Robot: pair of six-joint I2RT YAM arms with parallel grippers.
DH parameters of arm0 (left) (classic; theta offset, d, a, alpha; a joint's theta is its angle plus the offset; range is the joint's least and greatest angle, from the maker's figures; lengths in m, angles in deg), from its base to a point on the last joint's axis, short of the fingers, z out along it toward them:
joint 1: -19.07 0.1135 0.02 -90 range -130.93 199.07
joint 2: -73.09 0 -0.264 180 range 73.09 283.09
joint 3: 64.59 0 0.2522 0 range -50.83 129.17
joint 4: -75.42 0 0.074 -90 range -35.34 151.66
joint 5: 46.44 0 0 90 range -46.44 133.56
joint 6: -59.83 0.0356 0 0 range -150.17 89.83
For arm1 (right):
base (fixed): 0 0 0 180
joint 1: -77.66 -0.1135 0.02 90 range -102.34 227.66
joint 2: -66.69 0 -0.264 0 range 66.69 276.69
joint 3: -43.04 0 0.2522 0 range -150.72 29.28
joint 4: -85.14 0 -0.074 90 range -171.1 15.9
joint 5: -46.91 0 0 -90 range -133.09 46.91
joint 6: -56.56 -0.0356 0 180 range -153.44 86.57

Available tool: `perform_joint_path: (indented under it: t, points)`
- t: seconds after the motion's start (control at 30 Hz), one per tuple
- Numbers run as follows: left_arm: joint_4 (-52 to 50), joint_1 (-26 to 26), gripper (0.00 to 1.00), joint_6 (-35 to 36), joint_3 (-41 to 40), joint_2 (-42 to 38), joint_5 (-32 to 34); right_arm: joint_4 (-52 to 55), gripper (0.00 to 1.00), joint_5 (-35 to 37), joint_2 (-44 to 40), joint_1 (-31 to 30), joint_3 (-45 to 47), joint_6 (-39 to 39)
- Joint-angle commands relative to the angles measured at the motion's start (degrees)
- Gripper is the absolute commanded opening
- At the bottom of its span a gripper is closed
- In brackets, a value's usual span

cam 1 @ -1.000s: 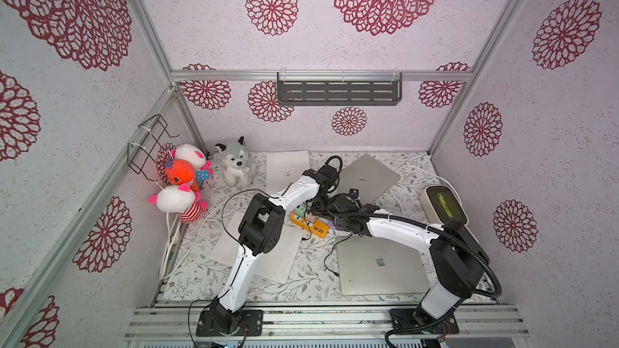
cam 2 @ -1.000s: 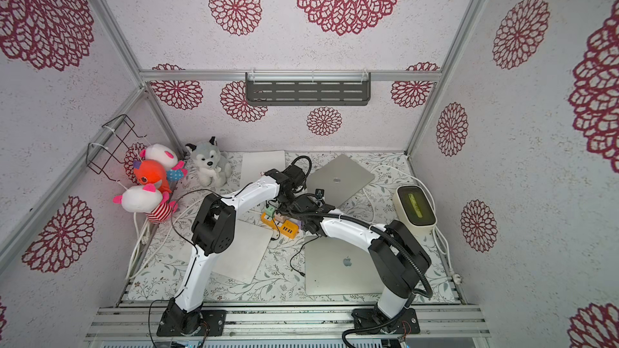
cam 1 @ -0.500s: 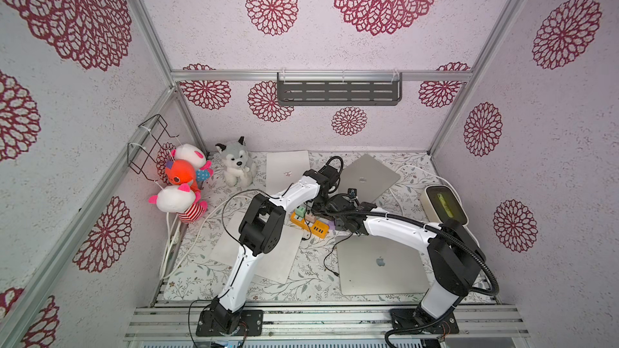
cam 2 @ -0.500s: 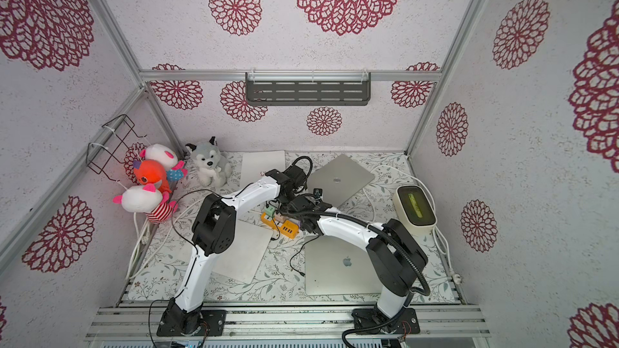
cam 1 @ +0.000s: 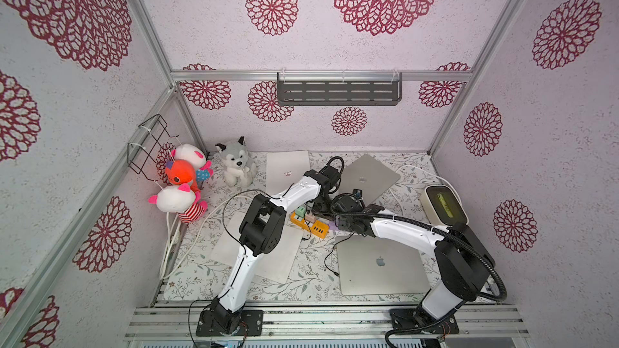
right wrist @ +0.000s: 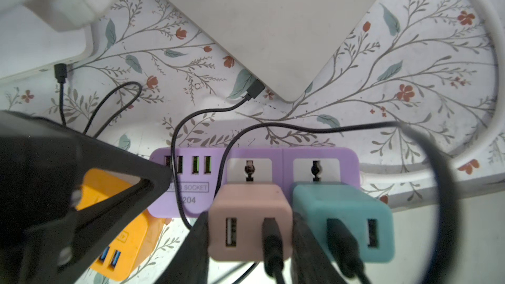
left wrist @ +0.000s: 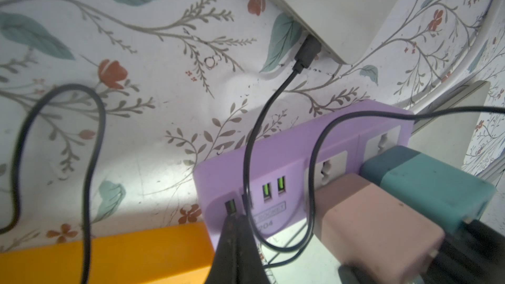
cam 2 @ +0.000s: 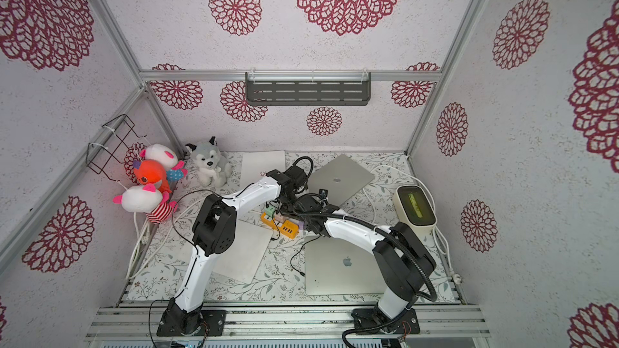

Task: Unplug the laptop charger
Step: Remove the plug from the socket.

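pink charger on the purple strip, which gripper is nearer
Right gripper: jaws against both sides of the pink charger. Left gripper: shut jaws at the usb end of the purple strip.

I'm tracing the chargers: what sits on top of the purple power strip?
A pink charger and a teal charger plugged into the purple power strip, side by side; a black cable enters a USB port. Their prongs are covered.

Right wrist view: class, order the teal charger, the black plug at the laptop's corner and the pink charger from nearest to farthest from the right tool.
1. pink charger: between the fingers of the right tool.
2. teal charger: in the next socket of the purple power strip.
3. black plug: farthest, at the corner of the laptop.
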Motion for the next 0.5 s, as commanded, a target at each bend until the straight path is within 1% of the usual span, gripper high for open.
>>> perform_joint_path:
  t: [0.0, 0.1, 0.17, 0.33, 0.4, 0.47]
  points:
    - [-2.71, -1.31, 0.0, 0.29, -1.71, 5.59, 4.66, 2.43, 0.33, 4.36, -0.74, -0.31, -4.3, -0.32]
    - [-2.8, -1.42, 0.0, 0.23, -1.48, 5.93, 4.8, 6.46, 0.33, 7.64, 1.8, -1.42, -7.3, 1.08]
    - [-3.02, -1.53, 0.0, 0.21, -1.38, 6.08, 5.02, 7.89, 0.33, 8.27, 2.81, -1.79, -8.38, 1.39]
    - [-3.23, -1.52, 0.0, 0.39, -1.55, 5.92, 5.19, -0.68, 0.33, 1.69, -1.42, -0.46, -2.98, -0.14]
    - [-3.24, -1.56, 0.0, 0.39, -1.62, 5.95, 5.29, -1.62, 0.33, 0.84, -2.34, -0.02, -2.08, -0.32]
    - [-3.15, -1.51, 0.0, 0.43, -1.68, 6.08, 5.28, -1.05, 0.34, 1.47, -2.57, 0.09, -2.21, -0.36]
